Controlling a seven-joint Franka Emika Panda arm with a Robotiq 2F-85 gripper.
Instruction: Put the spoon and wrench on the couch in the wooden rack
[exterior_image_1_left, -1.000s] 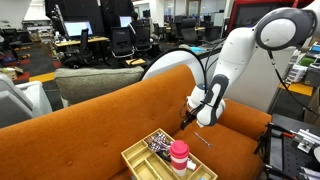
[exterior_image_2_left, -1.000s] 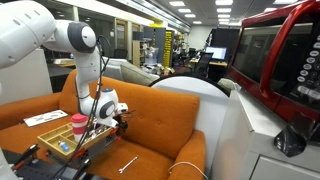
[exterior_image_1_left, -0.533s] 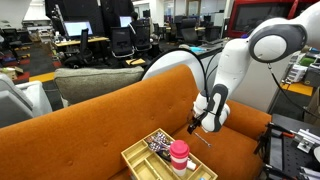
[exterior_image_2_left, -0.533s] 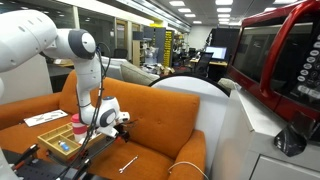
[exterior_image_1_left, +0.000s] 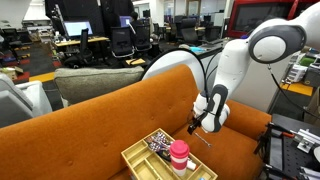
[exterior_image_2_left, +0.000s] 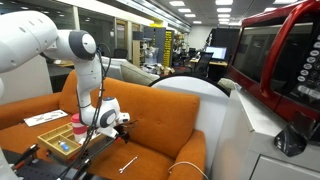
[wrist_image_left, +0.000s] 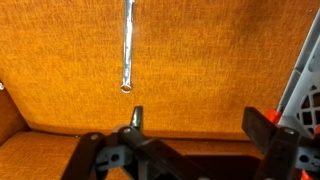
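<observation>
Right now my gripper (exterior_image_1_left: 196, 124) hangs low over the seat of the large burnt-orange fabric couch (exterior_image_1_left: 110, 115), close to its rounded back. The fingers point down at the cushion. In the wrist view the two black fingers (wrist_image_left: 135, 118) stand wide apart, so the gripper is released and nothing is between them; only orange fabric shows in the gap.

A slim silver metal wrench (wrist_image_left: 127, 45) lies flat on the cushion just beyond my fingertips. It runs straight away from me in the wrist view, with its small ring end nearest the gripper, and it touches neither finger. In an exterior view the same wrench (exterior_image_2_left: 128, 163) shows as a pale thin bar on the seat toward the front edge of the couch, near my gripper but apart from it.

A flat rectangular wooden rack of pale yellowish wood (exterior_image_1_left: 135, 158) sits on a grey plastic crate, beside my arm and away from the wrench. A pink-red cup (exterior_image_1_left: 179, 155) stands upright in it, and some dark and bluish items fill one of its compartments; they are too small for me to name. I cannot make out the spoon in any view.
</observation>
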